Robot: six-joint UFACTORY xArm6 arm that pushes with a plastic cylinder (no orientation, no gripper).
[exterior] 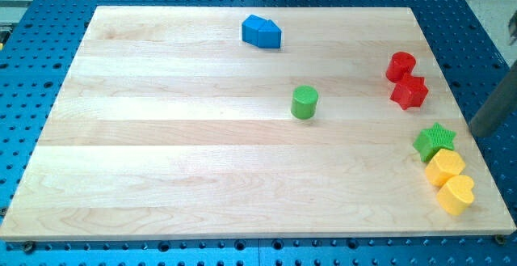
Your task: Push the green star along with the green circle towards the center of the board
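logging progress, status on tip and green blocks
My tip at view's right, just right of green star. Green circle near board centre. Yellow blocks touch the star below.

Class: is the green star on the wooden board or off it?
On: the green star sits wholly on the board, near its right edge.

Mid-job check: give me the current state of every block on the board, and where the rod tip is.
green star: near the view's right edge, touching a yellow block.
green circle: upright, alone near the board's centre.
red blocks: paired, touching.
yellow blocks: paired, touching.
blue blocks: joined, top.
my tip: right of the star, apart.
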